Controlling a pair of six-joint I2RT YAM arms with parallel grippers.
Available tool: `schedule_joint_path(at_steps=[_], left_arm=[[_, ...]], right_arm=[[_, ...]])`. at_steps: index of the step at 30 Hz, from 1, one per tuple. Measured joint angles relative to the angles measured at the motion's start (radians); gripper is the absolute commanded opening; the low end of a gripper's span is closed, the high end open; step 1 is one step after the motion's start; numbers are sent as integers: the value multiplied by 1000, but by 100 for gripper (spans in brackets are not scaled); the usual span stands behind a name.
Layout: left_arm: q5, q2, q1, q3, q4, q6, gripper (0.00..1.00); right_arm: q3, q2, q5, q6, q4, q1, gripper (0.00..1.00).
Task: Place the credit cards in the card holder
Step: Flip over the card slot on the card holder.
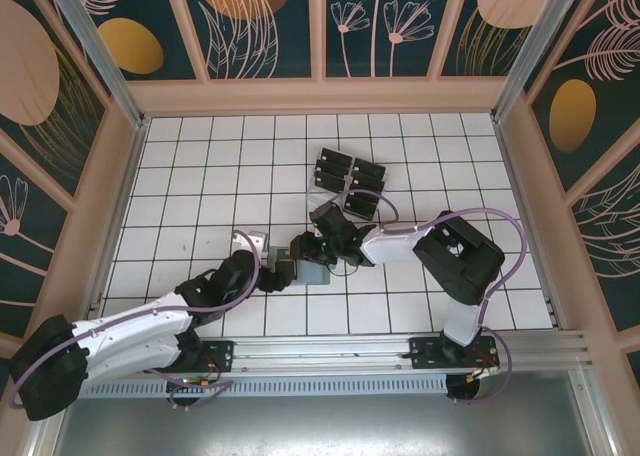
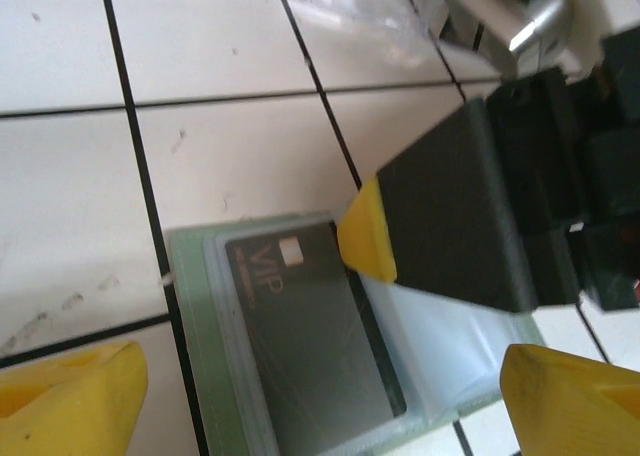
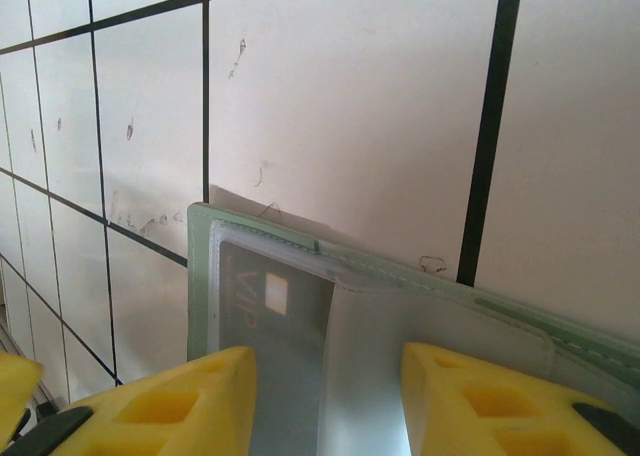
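At the middle of the white-tiled counter point(image 1: 200, 176), slightly toward the near edge, lay the grey-green card holder point(image 2: 192, 316), flat and open-faced. Inside it sat one black card point(image 2: 310, 336) marked "VIP" with a small pale square, tucked under the holder's clear window point(image 3: 380, 326) toward the holder's end. No second card could be made out in the holder.

Farther back, well apart from the holder, a cluster of black cards point(image 1: 348, 181) sat in rows in a clear plastic rack. They overlapped closely: at least five showed, but the exact number could not be told. A pale part of the left arm's wrist stood just left of the two arms' meeting point.

Both arms met over the holder. The right pincer point(image 3: 325, 406) had its two yellow-tipped fingers spread apart, gripping nothing, low over the holder's window, and one of its fingertips point(image 2: 365, 241) touched the corner of the stored card. The left pincer point(image 2: 320, 416) hung just above the holder from the left, its jaws likewise wide and empty, one finger to each side of the holder
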Motion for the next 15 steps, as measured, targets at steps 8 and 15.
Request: schedule_joint_path(at_steps=[8, 15], left_arm=[[95, 117, 0, 25, -51, 22, 89], [106, 174, -8, 45, -17, 21, 89]], right_arm=[[-7, -1, -6, 12, 15, -3, 43], [-9, -2, -6, 15, 18, -3, 43]])
